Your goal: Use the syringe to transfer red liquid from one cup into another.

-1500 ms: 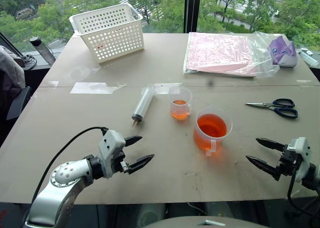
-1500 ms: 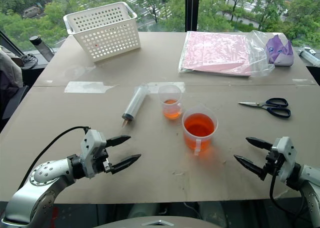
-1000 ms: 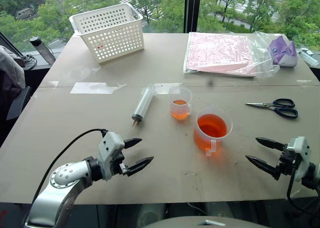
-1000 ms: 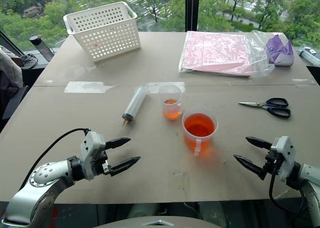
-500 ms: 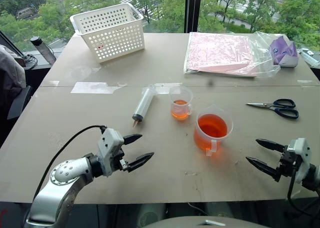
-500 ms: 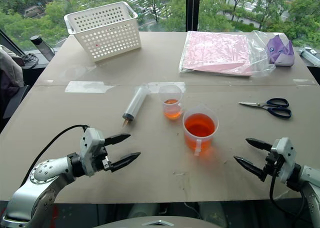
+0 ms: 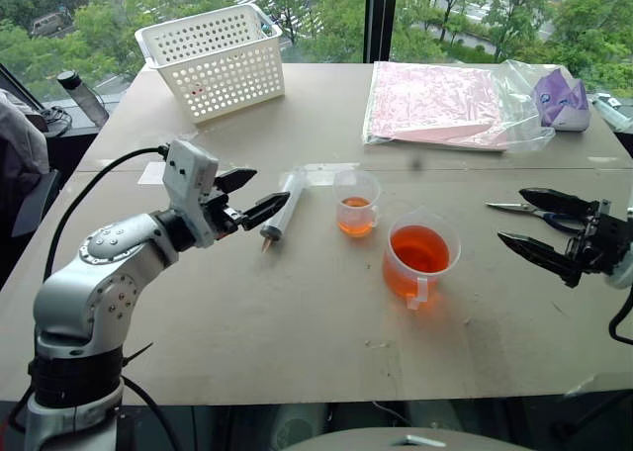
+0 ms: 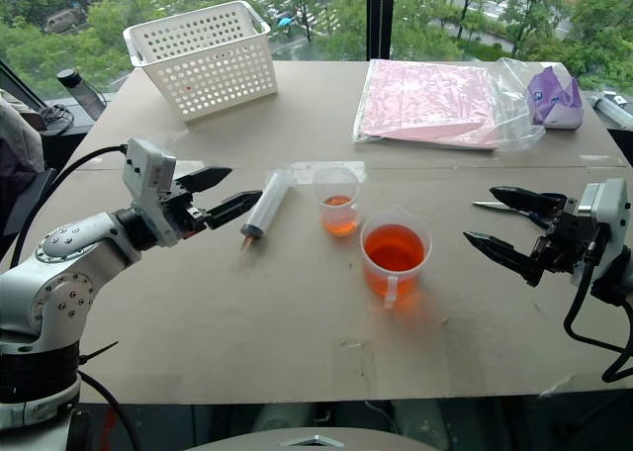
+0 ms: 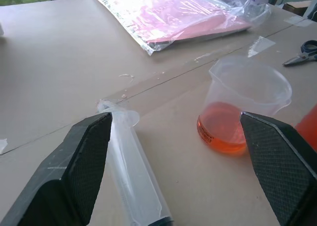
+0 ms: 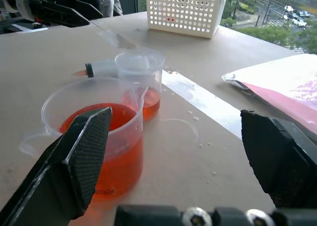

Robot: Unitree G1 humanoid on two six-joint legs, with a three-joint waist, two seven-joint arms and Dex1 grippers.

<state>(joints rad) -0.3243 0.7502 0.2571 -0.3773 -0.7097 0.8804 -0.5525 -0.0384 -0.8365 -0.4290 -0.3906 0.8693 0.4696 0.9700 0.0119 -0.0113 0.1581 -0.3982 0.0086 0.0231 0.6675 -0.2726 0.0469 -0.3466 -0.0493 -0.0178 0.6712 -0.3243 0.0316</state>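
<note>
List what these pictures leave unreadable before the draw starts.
- Syringe: tip cut off by the left wrist view's edge; plunger position unreadable through the barrel.
- Scissors: handles hidden behind the right gripper, right eye view.
- Beaker: graduation marks too faint to read.

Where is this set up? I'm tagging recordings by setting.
Probably an office or lab room used as a test bench: a plain table beside large windows overlooking trees, with a syringe, a white basket and scissors.
</note>
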